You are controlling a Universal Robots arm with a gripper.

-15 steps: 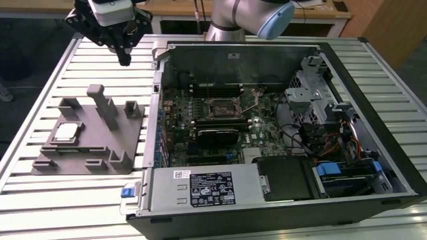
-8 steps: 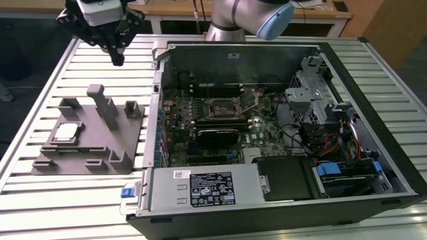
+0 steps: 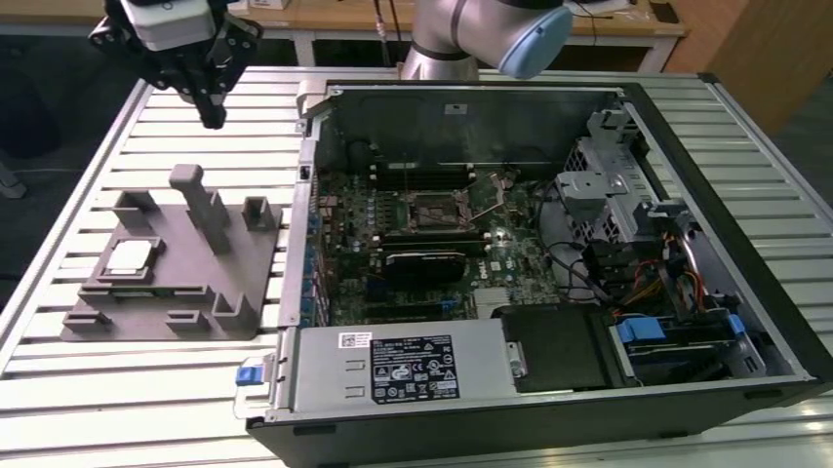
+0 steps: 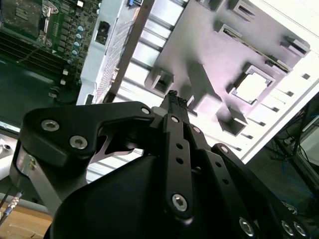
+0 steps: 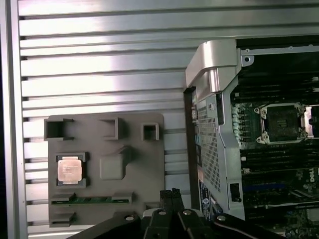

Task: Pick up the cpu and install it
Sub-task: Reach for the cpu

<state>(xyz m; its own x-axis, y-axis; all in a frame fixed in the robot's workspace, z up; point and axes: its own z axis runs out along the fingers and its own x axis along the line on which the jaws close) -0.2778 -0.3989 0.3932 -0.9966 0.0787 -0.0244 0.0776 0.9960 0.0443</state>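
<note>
The cpu (image 3: pixel 128 255) is a small pale square chip lying flat in a pocket of the grey plastic fixture (image 3: pixel 195 292), on the table at the exterior view's left. In the first wrist view the cpu (image 5: pixel 69 169) sits in the fixture (image 5: pixel 134 159); in the second wrist view the cpu (image 4: pixel 250 85) rests on the fixture (image 4: pixel 199 45). My gripper (image 3: pixel 213 119) hangs well above the table, behind the fixture and apart from it. In both wrist views the gripper (image 5: pixel 170 192) (image 4: pixel 174 98) has its fingers pressed together with nothing between them. The open socket (image 3: pixel 443 208) (image 5: pixel 282 122) lies on the motherboard.
An open computer case (image 3: pixel 306 175) lies on the slatted metal table (image 3: pixel 156 390) at the exterior view's right. Inside it are a silver power supply (image 3: pixel 390 366), drive cages (image 3: pixel 612 185) and loose cables (image 3: pixel 651 283). The case's wall stands between fixture and motherboard.
</note>
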